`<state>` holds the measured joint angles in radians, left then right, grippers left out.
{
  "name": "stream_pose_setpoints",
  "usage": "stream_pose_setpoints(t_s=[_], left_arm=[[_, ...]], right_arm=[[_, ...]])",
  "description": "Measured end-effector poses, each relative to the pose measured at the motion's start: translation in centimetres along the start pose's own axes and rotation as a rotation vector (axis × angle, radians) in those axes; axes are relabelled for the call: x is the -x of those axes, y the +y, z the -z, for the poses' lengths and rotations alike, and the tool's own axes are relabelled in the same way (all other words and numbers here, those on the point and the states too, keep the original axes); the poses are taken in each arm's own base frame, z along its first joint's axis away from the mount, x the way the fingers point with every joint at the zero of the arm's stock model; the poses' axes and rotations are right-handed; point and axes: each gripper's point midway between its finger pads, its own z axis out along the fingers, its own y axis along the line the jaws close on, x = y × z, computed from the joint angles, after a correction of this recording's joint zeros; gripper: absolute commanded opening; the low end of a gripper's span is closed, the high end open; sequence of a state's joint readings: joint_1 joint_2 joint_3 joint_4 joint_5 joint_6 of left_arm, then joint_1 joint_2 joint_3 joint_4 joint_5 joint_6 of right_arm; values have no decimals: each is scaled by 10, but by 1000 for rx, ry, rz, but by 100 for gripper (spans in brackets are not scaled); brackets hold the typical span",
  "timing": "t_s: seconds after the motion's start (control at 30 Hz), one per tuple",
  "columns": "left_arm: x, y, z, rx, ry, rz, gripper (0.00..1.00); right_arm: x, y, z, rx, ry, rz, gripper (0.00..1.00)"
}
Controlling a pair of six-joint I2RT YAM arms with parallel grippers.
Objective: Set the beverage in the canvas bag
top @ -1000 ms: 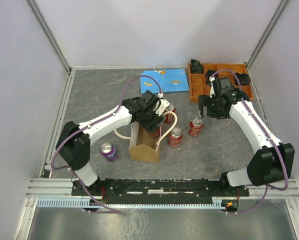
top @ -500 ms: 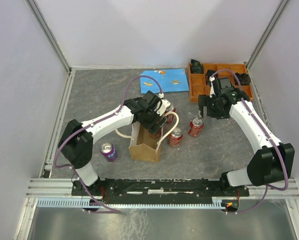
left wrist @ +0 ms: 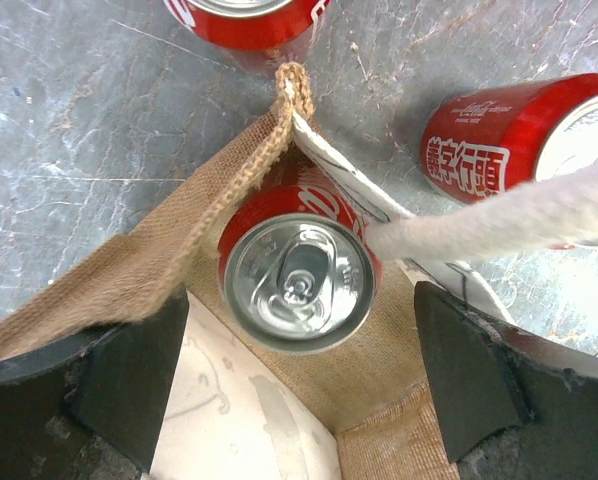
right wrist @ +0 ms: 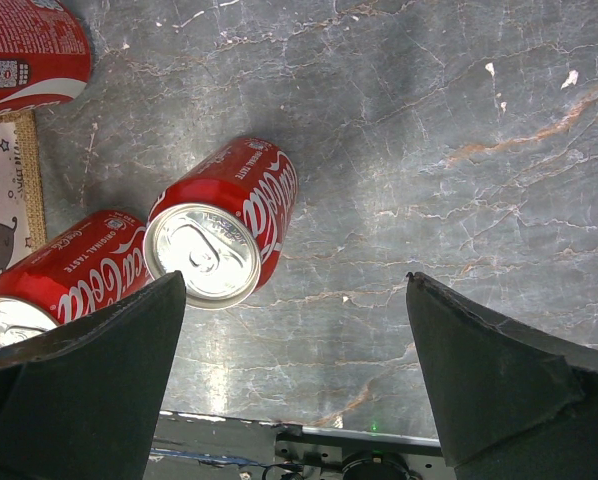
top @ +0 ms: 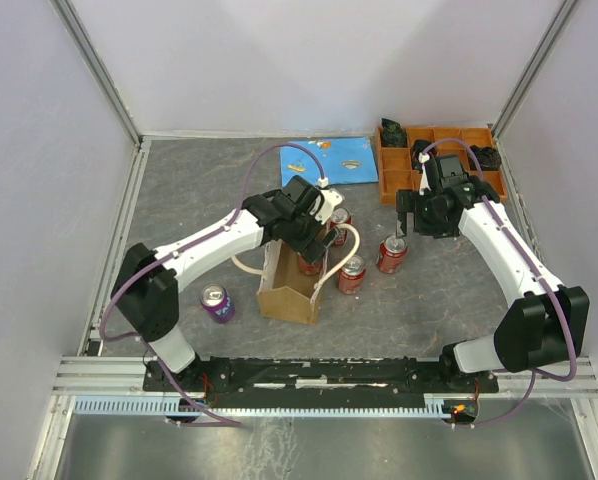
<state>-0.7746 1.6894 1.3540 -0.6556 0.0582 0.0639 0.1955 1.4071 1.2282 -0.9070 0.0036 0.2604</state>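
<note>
The canvas bag (top: 287, 288) stands upright mid-table, its tan side (left wrist: 129, 270) and cream inner face (left wrist: 249, 400) showing in the left wrist view. A red beverage can (left wrist: 299, 280) stands upright inside it, seen as a red patch (top: 309, 264) from above. My left gripper (top: 315, 240) hovers over the bag's far end, open, its fingers (left wrist: 129, 380) wide of the can and not touching it. The bag's cream handle (left wrist: 519, 215) crosses to the right. My right gripper (top: 405, 222) hangs open above another red can (right wrist: 224, 225), holding nothing.
More red cans (top: 391, 254) stand beside the bag (top: 351, 272), under the right arm and behind the bag (top: 339, 218). A purple can (top: 217, 302) sits left of the bag. A blue cloth (top: 329, 160) and an orange compartment tray (top: 439, 165) lie at the back.
My left gripper has opened wide and let go of the red can, which now stands in the bag. The right arm has not moved.
</note>
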Motion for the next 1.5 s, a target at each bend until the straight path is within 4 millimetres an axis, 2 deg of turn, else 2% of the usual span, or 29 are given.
stream_pose_setpoints(t_s=[0.1, 0.27, 0.37, 0.47, 0.6, 0.73, 0.83, 0.93, 1.07, 1.13, 1.27, 1.33, 1.5], left_arm=[[8, 1, 13, 11, -39, -2, 99], [27, 16, 54, 62, -155, 17, 99], [34, 39, 77, 119, -214, 55, 99], [32, 63, 91, 169, -235, 103, 99], [16, 83, 94, 206, -216, 150, 100], [-21, 82, 91, 190, -146, 183, 99], [-39, 77, 92, 163, -114, 199, 97], [-48, 71, 93, 134, -109, 205, 94], [-60, 59, 91, 83, -91, 206, 88], [-68, 55, 90, 66, -74, 209, 81], [-83, 45, 94, 37, -51, 213, 61], [-85, 43, 97, 34, -54, 212, 52], [-87, 39, 104, 15, -65, 219, 46]], right_arm=[[0, 0, 0, 0, 0, 0, 99], [0, 1, 0, 7, 0, 0, 99], [8, 4, 4, 18, -11, -1, 99], [26, 11, 9, 39, -40, -3, 96], [63, 26, 12, 82, -64, 1, 91], [100, 50, 4, 112, -79, 29, 91], [114, 82, -7, 143, -67, 77, 91], [112, 113, -18, 167, -34, 118, 91], [100, 141, -32, 179, 26, 154, 91], [91, 148, -39, 174, 58, 165, 91], [76, 156, -51, 158, 109, 173, 91], [72, 160, -55, 155, 123, 175, 91], [68, 172, -58, 157, 136, 183, 92]])
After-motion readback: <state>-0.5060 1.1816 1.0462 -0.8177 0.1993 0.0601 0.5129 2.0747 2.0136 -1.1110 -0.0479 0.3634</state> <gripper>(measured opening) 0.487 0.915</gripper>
